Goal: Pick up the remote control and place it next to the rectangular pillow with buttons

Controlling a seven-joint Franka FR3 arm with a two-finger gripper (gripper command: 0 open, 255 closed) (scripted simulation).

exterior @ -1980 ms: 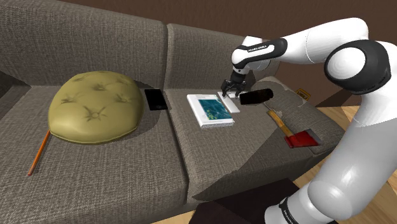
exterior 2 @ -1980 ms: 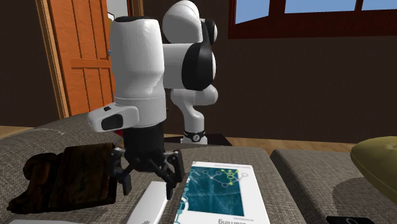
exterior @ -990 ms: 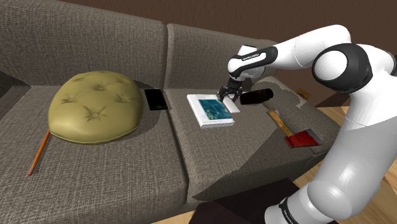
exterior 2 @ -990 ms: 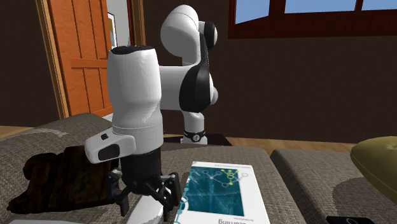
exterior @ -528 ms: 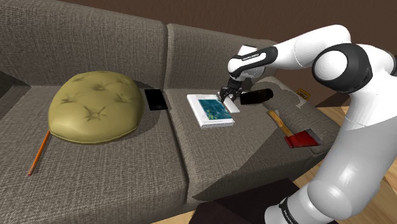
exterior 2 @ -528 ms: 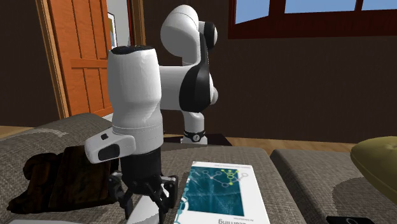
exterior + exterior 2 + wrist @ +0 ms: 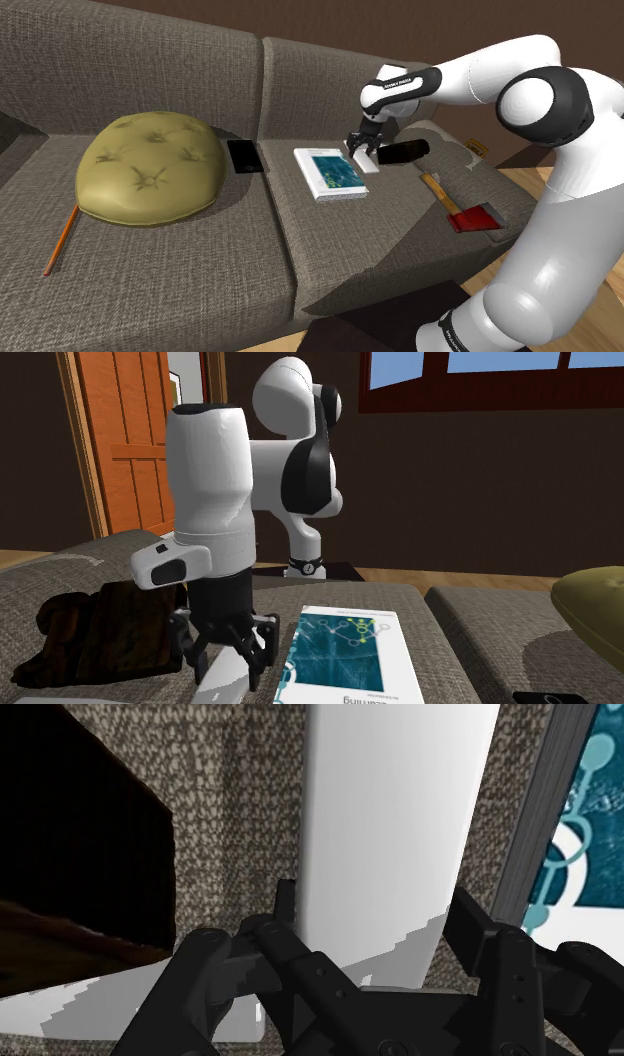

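The remote control (image 7: 369, 164) is a plain white flat bar held just above the grey sofa seat (image 7: 380, 230), between a teal-covered book (image 7: 330, 172) and a dark brown object (image 7: 402, 152). My gripper (image 7: 362, 150) points down over it and is shut on it. The wrist view has the black fingers (image 7: 285, 901) pressed against the two long sides of the remote (image 7: 400, 834). The second exterior view also has the gripper (image 7: 228, 658) clasping the remote (image 7: 225, 682). The olive-green buttoned pillow (image 7: 150, 165) lies on the other seat, at the shoulder view's left.
A black phone (image 7: 245, 156) lies between the pillow and the book. A hatchet with a red head (image 7: 462, 208) rests near the seat's right end, and a pencil (image 7: 60, 240) lies left of the pillow. An orange door (image 7: 125, 442) stands behind the arm.
The fingers, open around the remote a second ago, have shut on it. The hand has since risen a little.
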